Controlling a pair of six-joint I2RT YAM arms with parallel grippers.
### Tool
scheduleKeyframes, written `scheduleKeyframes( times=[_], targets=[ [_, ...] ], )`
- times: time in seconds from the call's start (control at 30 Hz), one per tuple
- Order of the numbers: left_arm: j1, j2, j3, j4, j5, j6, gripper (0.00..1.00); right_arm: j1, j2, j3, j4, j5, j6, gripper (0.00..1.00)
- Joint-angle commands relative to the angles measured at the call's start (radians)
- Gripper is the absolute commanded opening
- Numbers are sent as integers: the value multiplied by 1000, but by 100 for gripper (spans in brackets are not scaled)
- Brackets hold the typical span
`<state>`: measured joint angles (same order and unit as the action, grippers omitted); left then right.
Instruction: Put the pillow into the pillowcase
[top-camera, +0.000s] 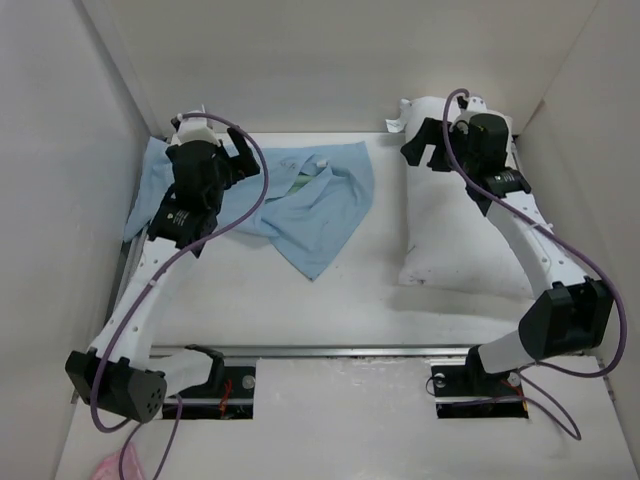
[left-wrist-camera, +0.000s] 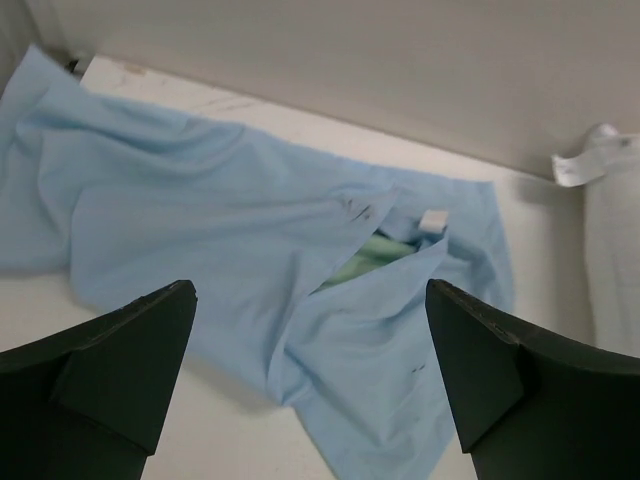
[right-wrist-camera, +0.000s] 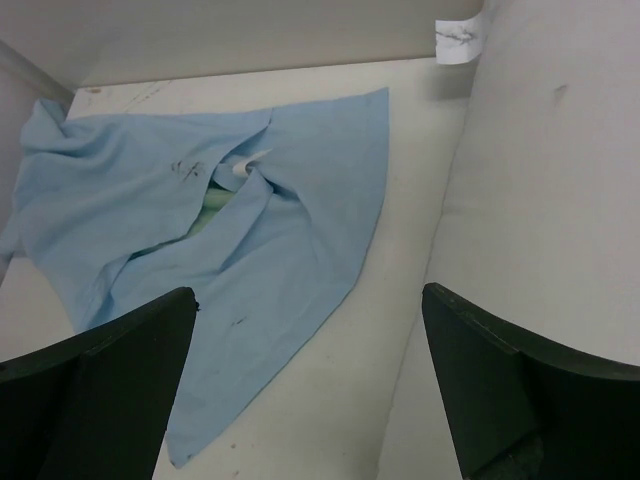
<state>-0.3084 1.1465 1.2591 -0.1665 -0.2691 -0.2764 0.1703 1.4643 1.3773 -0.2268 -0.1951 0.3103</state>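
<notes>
Pillowcase (top-camera: 310, 205) lies rumpled and flat on the table (top-camera: 300, 310), left of centre, light blue side up. We note a fold open near its middle, showing pale green inner fabric (left-wrist-camera: 362, 262) and a small white tag (left-wrist-camera: 433, 219). Pillow (top-camera: 450, 235) lies wholly outside it on the table's right side, apart from the cloth. It is white and plump, with a few dark specks and a white label (right-wrist-camera: 458, 30) at its far corner. Left gripper (left-wrist-camera: 310, 290) hangs over the pillowcase, jaws wide apart, holding nothing. Right gripper (right-wrist-camera: 310, 293) hangs by the pillow's far end, jaws likewise spread, empty.
</notes>
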Motion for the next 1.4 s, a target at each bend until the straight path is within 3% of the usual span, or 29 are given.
scheduleKeyframes(
  times=[0.0, 0.1, 0.13, 0.27, 0.5, 0.67, 0.93, 1.03, 1.1, 1.17, 1.2, 1.37],
  targets=[
    [14, 39, -15, -31, -99, -72, 100, -6, 1, 45, 46, 19, -20, 100],
    [54, 88, 14, -108, -69, -135, 100, 49, 10, 45, 35, 71, -118, 100],
    [75, 113, 14, -108, -44, -135, 100, 131, 19, 45, 18, 162, -144, 100],
    [101, 147, 14, -108, -16, -155, 100, 332, 154, 152, -83, 273, -279, 100],
    [184, 291, 98, -126, 5, -164, 100, 535, 457, 306, -149, 169, -289, 100],
    [204, 393, 197, -154, 34, -142, 100, 583, 628, 371, -210, 206, -298, 100],
    [213, 456, 220, -154, 109, -89, 100, 583, 769, 358, -192, 206, -269, 100],
    [213, 484, 230, -154, 180, -40, 100, 592, 781, 338, -183, 265, -248, 86],
    [189, 505, 230, -154, 203, 12, 100, 592, 759, 280, -183, 339, -238, 30],
    [161, 530, 230, -154, 212, 58, 100, 592, 697, 218, -183, 405, -206, 7],
    [135, 542, 240, -163, 228, 86, 100, 592, 674, 153, -183, 436, -197, 0],
    [48, 634, 299, -217, 257, 172, 100, 592, 461, -65, -267, 350, -198, 0]
  ],
)
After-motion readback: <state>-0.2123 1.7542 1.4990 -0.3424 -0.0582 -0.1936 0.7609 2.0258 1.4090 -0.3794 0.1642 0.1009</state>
